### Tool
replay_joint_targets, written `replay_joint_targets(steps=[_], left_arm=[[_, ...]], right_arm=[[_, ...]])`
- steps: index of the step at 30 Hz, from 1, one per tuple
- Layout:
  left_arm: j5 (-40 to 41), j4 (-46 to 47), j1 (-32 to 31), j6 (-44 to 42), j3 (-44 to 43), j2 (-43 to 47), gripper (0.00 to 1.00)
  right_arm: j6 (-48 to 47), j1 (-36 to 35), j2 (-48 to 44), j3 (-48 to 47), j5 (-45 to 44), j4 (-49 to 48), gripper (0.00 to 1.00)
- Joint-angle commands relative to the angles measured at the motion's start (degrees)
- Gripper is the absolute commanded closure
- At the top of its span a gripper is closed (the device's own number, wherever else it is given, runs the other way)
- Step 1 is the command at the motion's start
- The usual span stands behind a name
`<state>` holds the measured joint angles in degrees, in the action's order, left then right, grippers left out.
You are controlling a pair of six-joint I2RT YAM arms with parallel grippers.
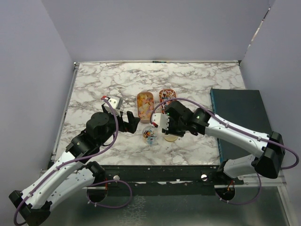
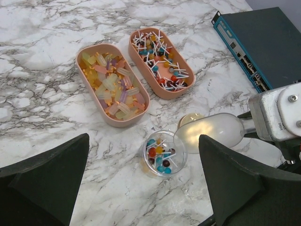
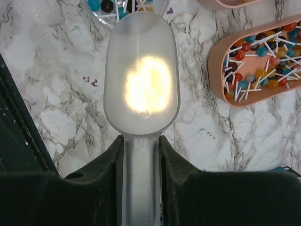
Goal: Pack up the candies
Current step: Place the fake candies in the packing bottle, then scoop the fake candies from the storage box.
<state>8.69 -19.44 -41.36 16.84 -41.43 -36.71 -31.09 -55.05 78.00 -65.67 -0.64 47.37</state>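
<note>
A small clear jar [image 2: 145,156] stands on the marble with several round candies [image 2: 162,159] on white sticks inside. My right gripper [image 3: 141,151] is shut on the handle of a frosted plastic scoop [image 3: 141,80]. The scoop's bowl [image 2: 211,132] is empty and its tip reaches over the jar's rim. More candies fill two oval trays behind the jar: pastel wrapped ones in the left tray [image 2: 79,61], stick candies [image 3: 263,56] in the right tray [image 2: 164,96]. My left gripper [image 2: 146,188] hovers open just left of the jar [image 1: 150,135], holding nothing.
A round gold lid [image 2: 189,119] lies on the table partly under the scoop. A dark teal box [image 1: 242,117] occupies the right side of the table. Grey walls close in the left, back and right sides.
</note>
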Motion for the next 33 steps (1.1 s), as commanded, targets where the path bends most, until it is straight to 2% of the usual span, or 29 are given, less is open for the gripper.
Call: replay_joint_targets(steps=[1,9,20,25,33], left_arm=[[1.93,-0.70,0.06,-0.57,0.37,-0.07,0.01],[2.12,-0.98,0.10,-0.41,0.25,-0.03,0.01],[2.71,-1.28,0.06,-0.03,0.33,0.54,0.01],[3.08,-1.41,0.06,-0.05,0.23,0.59,0.01],[3.26,-1.65,0.06,-0.02,0.22,0.90,0.01]], right_arm=[[0.24,-0.95,0.70,-2.95,-4.64,4.04,1.00],[0.62,-1.28,-0.41,-5.17,-7.69,4.99,1.00],[8.91,0.36,2.38,-10.53,-13.31,4.32,1.00],[15.66,0.97,6.98,-16.63,-13.11,6.69,0.99],[26.47,2.66,19.66,-31.39,-12.24,17.54,0.99]])
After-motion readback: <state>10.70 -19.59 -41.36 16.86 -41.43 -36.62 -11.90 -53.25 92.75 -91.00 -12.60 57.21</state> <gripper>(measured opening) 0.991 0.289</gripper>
